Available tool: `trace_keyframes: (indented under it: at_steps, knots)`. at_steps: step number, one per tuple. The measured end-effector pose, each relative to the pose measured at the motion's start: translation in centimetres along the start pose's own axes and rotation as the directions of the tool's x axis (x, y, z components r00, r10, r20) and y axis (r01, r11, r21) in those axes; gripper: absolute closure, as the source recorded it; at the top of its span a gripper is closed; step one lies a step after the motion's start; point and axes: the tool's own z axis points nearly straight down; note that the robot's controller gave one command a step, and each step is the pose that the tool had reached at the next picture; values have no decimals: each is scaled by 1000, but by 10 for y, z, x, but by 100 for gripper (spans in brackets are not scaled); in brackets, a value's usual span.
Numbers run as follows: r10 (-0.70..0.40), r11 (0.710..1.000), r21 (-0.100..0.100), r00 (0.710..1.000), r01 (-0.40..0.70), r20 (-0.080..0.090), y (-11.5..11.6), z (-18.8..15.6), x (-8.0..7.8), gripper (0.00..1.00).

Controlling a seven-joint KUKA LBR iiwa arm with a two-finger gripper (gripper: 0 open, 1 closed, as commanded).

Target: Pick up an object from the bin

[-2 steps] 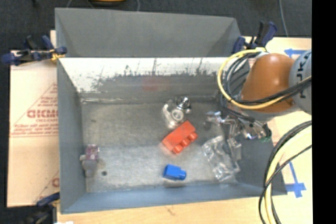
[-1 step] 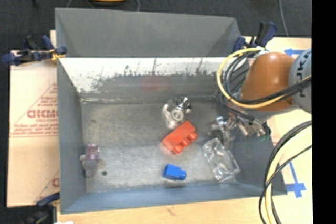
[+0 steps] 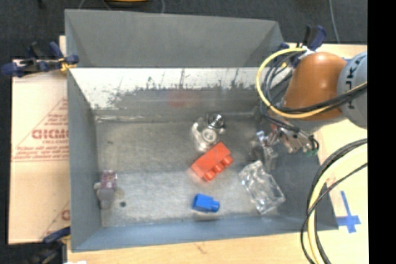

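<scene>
My gripper [image 3: 267,146] hangs over the right side of the bin floor, just above a clear plastic piece [image 3: 262,188] that lies near the front right corner. Its fingers [image 3: 260,143] look close together with nothing visible between them, but whether they are open or shut is unclear. A red toy brick [image 3: 211,162] lies left of the gripper, near the middle of the floor. Behind the brick sits a shiny silver and clear object [image 3: 207,129]. A small blue block [image 3: 205,203] rests near the front wall.
A small grey and purple object [image 3: 106,187] stands at the front left corner. The arm with its orange cover and yellow cables reaches in over the right rim. The right wall is close beside the gripper.
</scene>
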Motion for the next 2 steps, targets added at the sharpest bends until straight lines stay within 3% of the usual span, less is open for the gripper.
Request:
trace_keyframes:
  at_steps: [1,2]
  knots:
    - [-1,1000,17,999,0,35,-2,-1,-6,0]
    - [-252,968,9,968,252,12,79,1,-51,0]
